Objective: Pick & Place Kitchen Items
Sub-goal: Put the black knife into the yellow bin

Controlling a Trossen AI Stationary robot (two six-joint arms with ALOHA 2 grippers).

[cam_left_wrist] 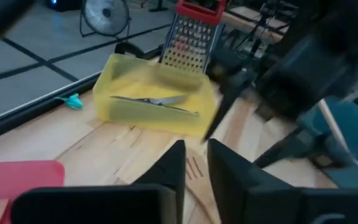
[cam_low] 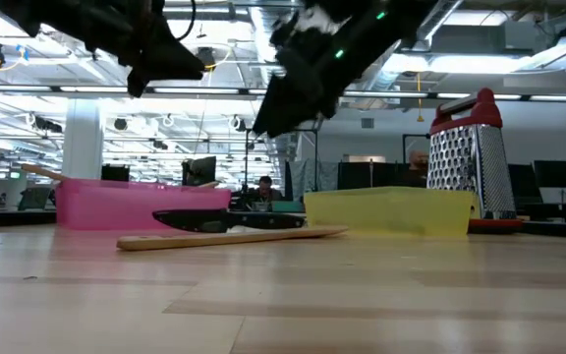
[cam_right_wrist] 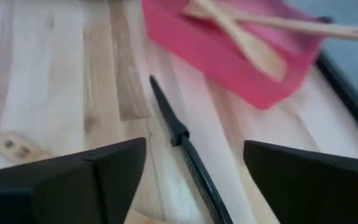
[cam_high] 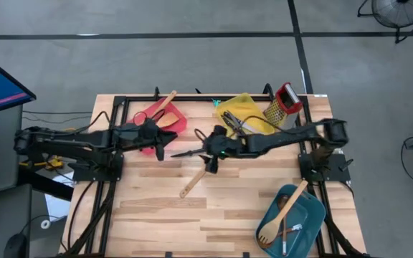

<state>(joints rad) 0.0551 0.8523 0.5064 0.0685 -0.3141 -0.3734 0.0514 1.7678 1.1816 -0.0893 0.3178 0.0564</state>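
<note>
A black knife (cam_high: 187,153) lies flat on the table between the two arms, its tip (cam_right_wrist: 154,84) toward the red tray (cam_high: 148,118), which holds two wooden spatulas (cam_right_wrist: 247,40). My right gripper (cam_right_wrist: 196,146) hangs open above the knife's handle end, a finger on either side, clear of it (cam_low: 283,98). My left gripper (cam_left_wrist: 194,149) hovers beside the red tray (cam_high: 160,147), its fingers a narrow gap apart with nothing between them. A wooden spatula (cam_high: 192,183) lies on the table nearer the front. The yellow tray (cam_high: 246,115) holds metal utensils.
A steel box grater with a red top (cam_high: 284,104) stands by the yellow tray at the far right. A teal tray (cam_high: 303,226) at the near right holds a wooden spoon and a knife. Bare tabletop stretches across the near left.
</note>
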